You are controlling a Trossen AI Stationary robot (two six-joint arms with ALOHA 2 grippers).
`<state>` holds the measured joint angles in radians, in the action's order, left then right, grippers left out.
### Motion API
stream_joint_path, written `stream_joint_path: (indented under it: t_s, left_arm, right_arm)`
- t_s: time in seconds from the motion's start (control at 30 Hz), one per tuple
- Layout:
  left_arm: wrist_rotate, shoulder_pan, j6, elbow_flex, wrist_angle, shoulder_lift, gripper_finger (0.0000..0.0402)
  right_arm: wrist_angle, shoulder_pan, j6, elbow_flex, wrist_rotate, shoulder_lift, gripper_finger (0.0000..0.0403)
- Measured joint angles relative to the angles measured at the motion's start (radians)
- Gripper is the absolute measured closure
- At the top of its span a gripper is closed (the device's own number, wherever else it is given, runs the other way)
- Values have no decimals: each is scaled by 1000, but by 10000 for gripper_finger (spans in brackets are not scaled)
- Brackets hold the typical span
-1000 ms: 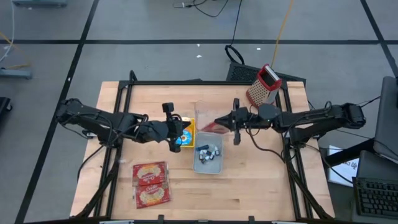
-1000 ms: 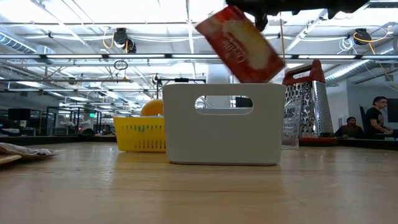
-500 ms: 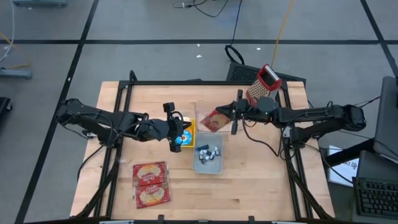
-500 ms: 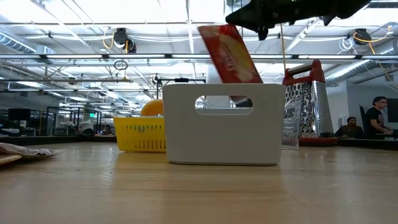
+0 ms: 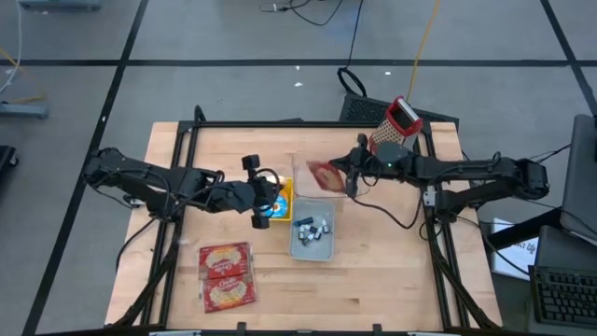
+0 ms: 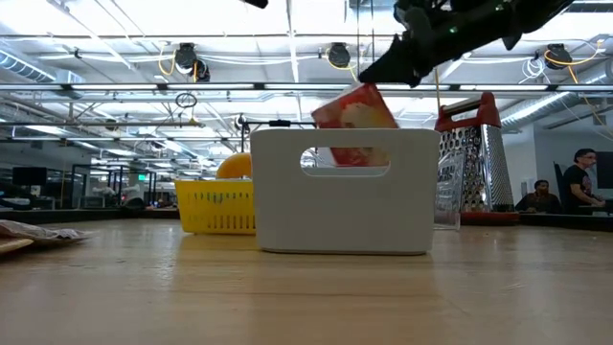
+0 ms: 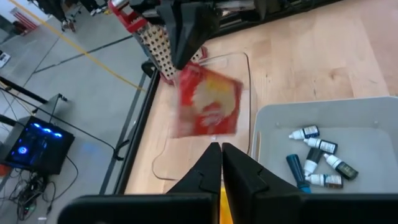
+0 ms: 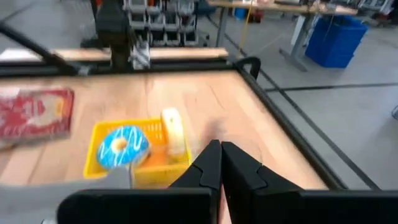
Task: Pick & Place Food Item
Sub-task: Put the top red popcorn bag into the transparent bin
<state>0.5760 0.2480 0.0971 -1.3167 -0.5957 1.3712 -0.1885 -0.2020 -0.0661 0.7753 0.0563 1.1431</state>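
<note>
A red snack packet [image 7: 208,109] hangs under my right gripper [image 7: 181,59], which is shut on it above a clear tray [image 7: 239,62] lying just behind the white bin [image 5: 312,238]. In the low view the packet [image 6: 352,117] shows above the bin's rim and through its handle slot. My left gripper [image 5: 264,207] hovers shut and holding nothing over the yellow basket [image 5: 280,198], which contains a blue doughnut [image 8: 121,146]. My right gripper has the packet by its upper edge [image 7: 186,71], pinched between the two shut fingers. The fingers come slanting down from the table's right side. The packet hangs below them, nearly upright, its lower end down by the clear tray; whether it touches the tray I cannot tell.
The white bin holds several small dropper bottles [image 7: 314,155]. Two more red packets [image 5: 227,275] lie near the front left. A metal grater with a red handle [image 5: 396,126] stands at the far right, close behind my right arm.
My right gripper has swung toward the far edge and sunk, tipping its fingers downward. The red packet has come down with it, from high and slanted above the white bin to nearly upright, its lower part now behind the bin's wall.
</note>
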Motion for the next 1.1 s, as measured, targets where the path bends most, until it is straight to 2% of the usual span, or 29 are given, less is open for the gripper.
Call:
stream_joint_path:
  t_s: [0.2, 0.37, 0.53, 0.67, 0.8, 1.1]
  left_arm:
    - [0, -1, -12, 0, -12, 0, 381]
    - [0, -2, -2, 0, -14, 2, 380]
    - [-2, -22, -4, 0, -10, 4, 380]
    - [-2, -43, -25, 0, -8, 4, 380]
    - [-3, -58, -40, 0, -7, 4, 380]
    - [-3, -70, -55, 1, -3, 4, 380]
  right_arm:
    - [150, 0, -40, 0, -9, -77, 403]
    - [326, -8, -62, 0, -83, -159, 403]
    - [427, -8, -94, 1, -84, -180, 403]
    - [434, -8, -140, 1, -88, -171, 403]
    - [403, -8, -190, 1, -141, -134, 403]
    - [235, -9, -347, 3, -133, 70, 403]
